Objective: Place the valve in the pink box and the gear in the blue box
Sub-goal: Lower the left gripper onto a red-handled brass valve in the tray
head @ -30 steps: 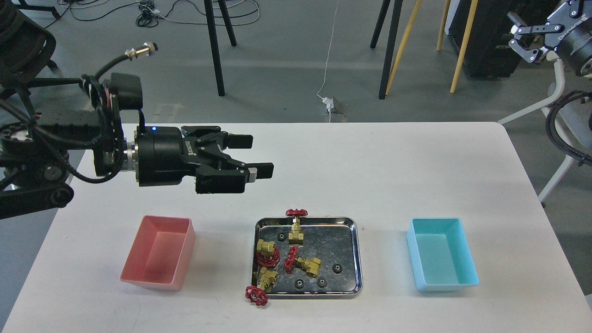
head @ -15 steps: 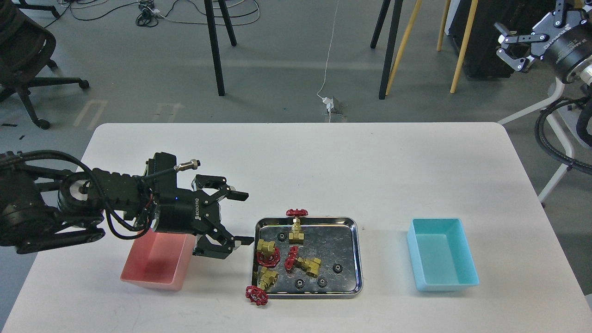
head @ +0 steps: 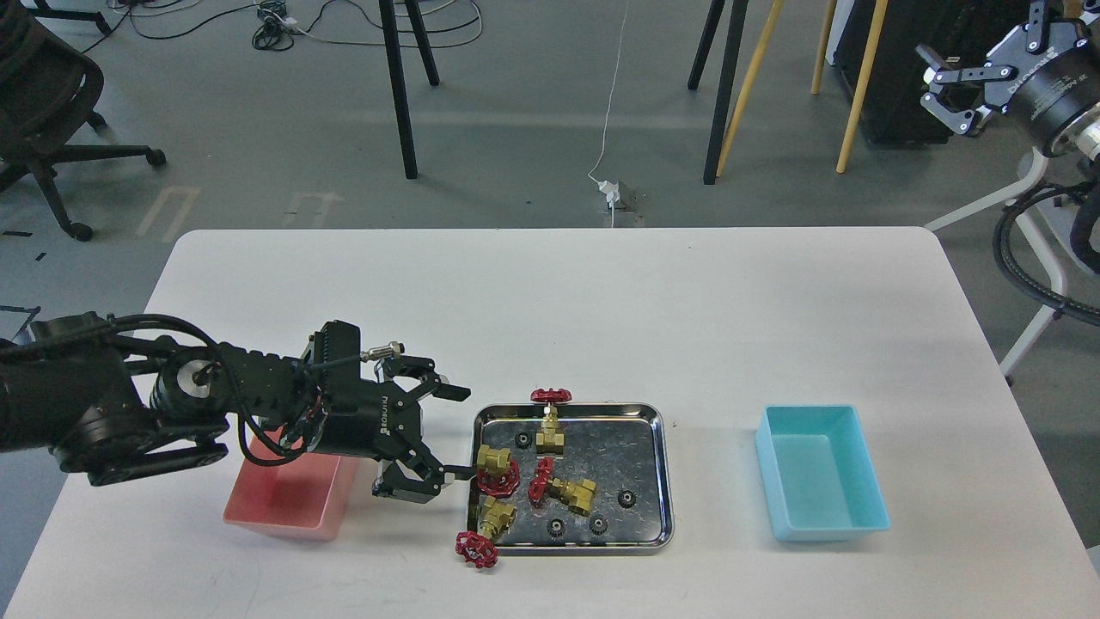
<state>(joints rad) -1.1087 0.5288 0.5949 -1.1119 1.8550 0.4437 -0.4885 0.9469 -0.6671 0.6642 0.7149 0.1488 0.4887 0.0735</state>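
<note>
Several brass valves with red handwheels lie in and on a steel tray [head: 660,468]: one stands at the back rim [head: 550,430], one at the left [head: 496,468], one in the middle [head: 563,488], and one [head: 485,529] hangs over the front left rim. Several black gears lie among them, for example one on the right of the tray [head: 627,497]. My left gripper [head: 454,434] is open and empty, low over the table just left of the tray, its front finger near the left valve. The pink box [head: 288,497] is partly hidden under my left arm. The blue box [head: 821,473] is empty. My right gripper [head: 945,90] is open, raised at the top right.
The white table's far edge runs behind the tray. Chair and stool legs and cables are on the floor beyond it. A black office chair [head: 43,94] stands at the far left.
My left arm has dropped from high above the table to low over it and moved toward the tray's left edge, staying open. The right gripper has shifted slightly left.
</note>
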